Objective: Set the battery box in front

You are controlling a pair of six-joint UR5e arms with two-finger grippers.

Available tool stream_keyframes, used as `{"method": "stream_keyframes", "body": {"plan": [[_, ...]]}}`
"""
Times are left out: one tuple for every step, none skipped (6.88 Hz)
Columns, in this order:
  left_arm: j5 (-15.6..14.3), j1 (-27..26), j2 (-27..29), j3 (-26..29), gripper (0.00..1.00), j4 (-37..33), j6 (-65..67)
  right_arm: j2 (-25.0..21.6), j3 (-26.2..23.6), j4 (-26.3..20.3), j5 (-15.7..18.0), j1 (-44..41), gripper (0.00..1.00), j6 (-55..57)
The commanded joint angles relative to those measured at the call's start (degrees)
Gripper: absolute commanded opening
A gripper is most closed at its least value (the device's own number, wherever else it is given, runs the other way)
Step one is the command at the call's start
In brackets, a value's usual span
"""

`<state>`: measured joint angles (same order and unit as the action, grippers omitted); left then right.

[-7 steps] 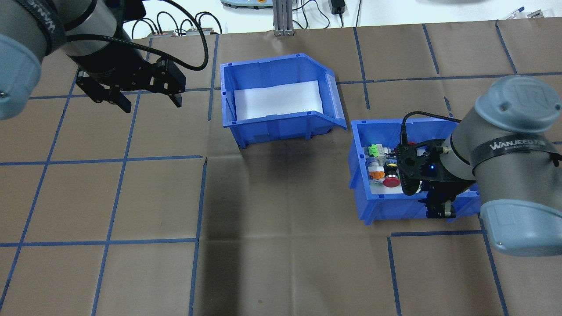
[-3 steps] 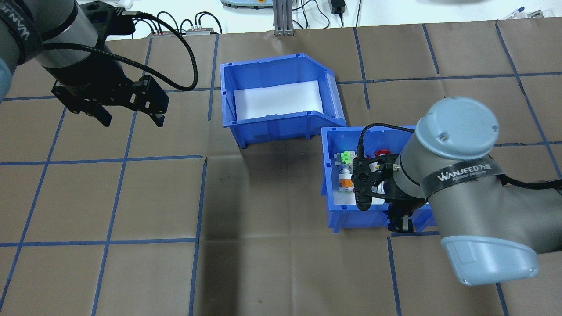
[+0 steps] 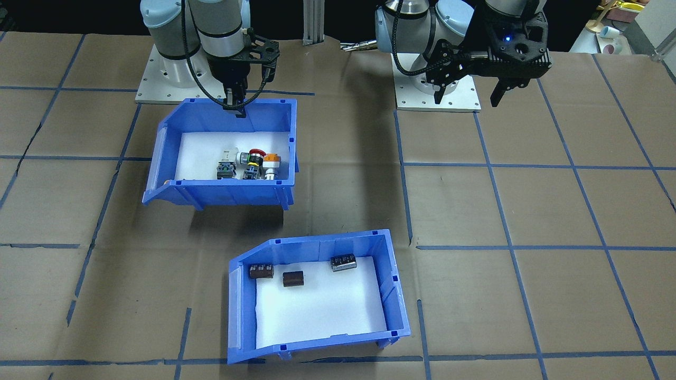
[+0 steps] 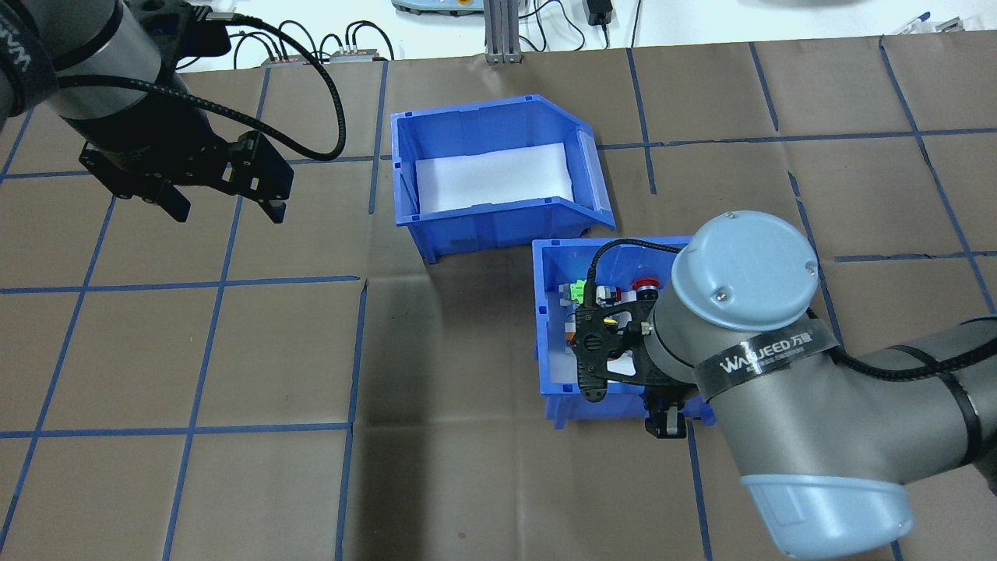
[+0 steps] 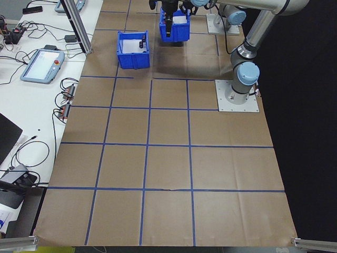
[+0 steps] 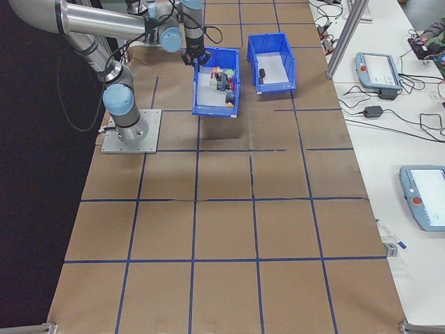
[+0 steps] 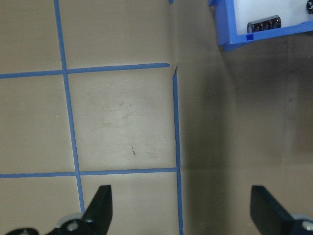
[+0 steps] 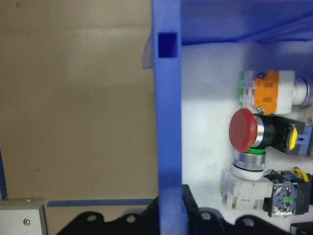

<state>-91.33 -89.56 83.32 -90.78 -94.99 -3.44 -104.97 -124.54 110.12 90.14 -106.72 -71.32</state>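
While gridded in blue tape, brown paper table (image 4: 483, 483); left pincer (image 4: 226, 204) wide.

A second blue bin (image 3: 222, 195) of colourful push-button switches (image 3: 248, 163) is sitting toward the table's (image 3: 528, 211) robot-side edge.

My right arm reaches out from its base, elbow bent, wrist turned straight down, the right gripper (image 3: 234, 105) with both fingers clamped on the near wall of the switch bin (image 3: 174, 158), one finger inside and one outside, as the wrist camera shows. My left arm stretches off to its own side, wrist tilted downward, the left gripper (image 4: 222, 209) hanging above the table (image 4: 257, 351) with its fingers (image 7: 100, 208) spread wide apart and nothing between them
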Motion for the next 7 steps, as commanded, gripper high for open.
{"method": "stream_keyframes", "body": {"plan": [[0.27, 0.00, -0.27, -0.71, 0.99, 0.07, -0.07, 3.87, -0.01, 5.50, 0.04, -7.41, 0.03, 7.99], [0.19, 0.00, -0.18, -0.80, 0.99, 0.50, -0.07, 7.21, 0.08, 10.06, 0.47, -11.01, 0.03, 12.56], [0.19, 0.00, -0.18, -0.89, 0.99, 0.59, -0.07, 9.85, 0.08, 13.33, 0.74, -13.57, 0.03, 14.17], [0.45, 0.00, -0.18, -0.89, 0.99, 0.60, 0.02, 11.01, 0.08, 14.49, 0.83, -14.64, 0.03, 15.58], [0.54, 0.09, -0.18, -0.89, 0.99, 0.60, 0.02, 11.28, 0.00, 14.50, 0.74, -14.83, 0.03, 15.59], [0.63, 0.09, -0.18, -0.89, 0.99, 0.68, 0.02, 11.63, -0.01, 14.50, 0.74, -15.09, 0.08, 15.68], [0.45, 0.09, -0.18, -0.89, 0.99, 0.60, 0.02, 11.89, -0.01, 14.68, 0.22, -15.18, 0.91, 16.73]]}}
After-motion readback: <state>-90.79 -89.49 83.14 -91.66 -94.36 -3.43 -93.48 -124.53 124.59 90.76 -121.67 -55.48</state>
